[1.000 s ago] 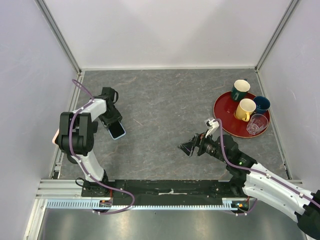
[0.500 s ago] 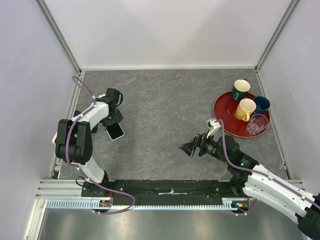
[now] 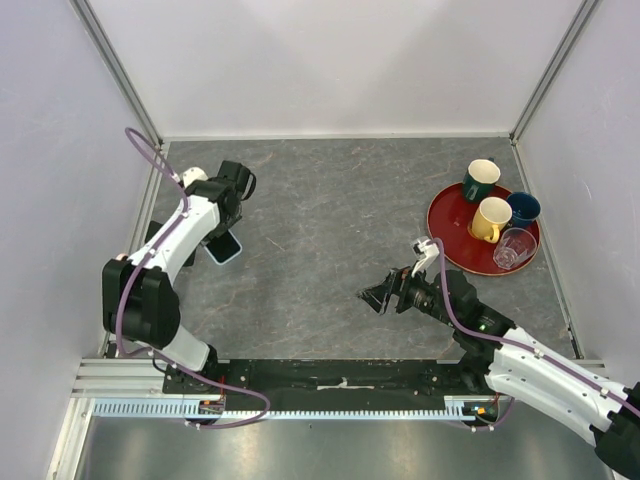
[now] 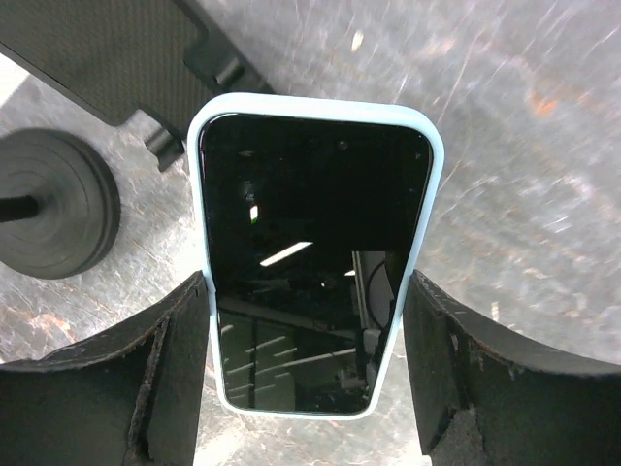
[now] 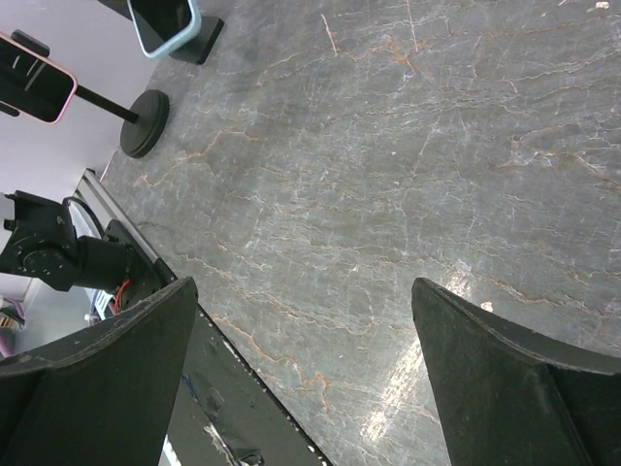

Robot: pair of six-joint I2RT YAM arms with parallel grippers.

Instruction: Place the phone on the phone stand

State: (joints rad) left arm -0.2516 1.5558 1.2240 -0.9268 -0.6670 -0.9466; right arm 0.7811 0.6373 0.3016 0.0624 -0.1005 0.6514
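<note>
The pink phone (image 5: pixel 34 85) sits in the clamp on top of the black phone stand (image 5: pixel 143 123), whose thin post and disc base show in the right wrist view. The disc base (image 4: pixel 53 204) also shows in the left wrist view. My left gripper (image 4: pixel 306 291) is closed on a light-blue phone, with one finger on either side, and holds it in the air near a black wedge stand (image 4: pixel 107 58). In the top view the left gripper (image 3: pixel 218 236) is over that phone (image 3: pixel 226 250). My right gripper (image 3: pixel 375 297) is open and empty above bare table (image 5: pixel 301 286).
A red tray (image 3: pixel 440 215) at the right holds a green mug (image 3: pixel 480 178), a yellow mug (image 3: pixel 490 218), a blue mug (image 3: pixel 522 208) and a clear glass (image 3: pixel 514 247). The cell walls stand close on the left, right and far sides.
My left arm has stretched toward the far side and its wrist has risen. The light-blue phone has risen with it. The right arm has barely moved.
</note>
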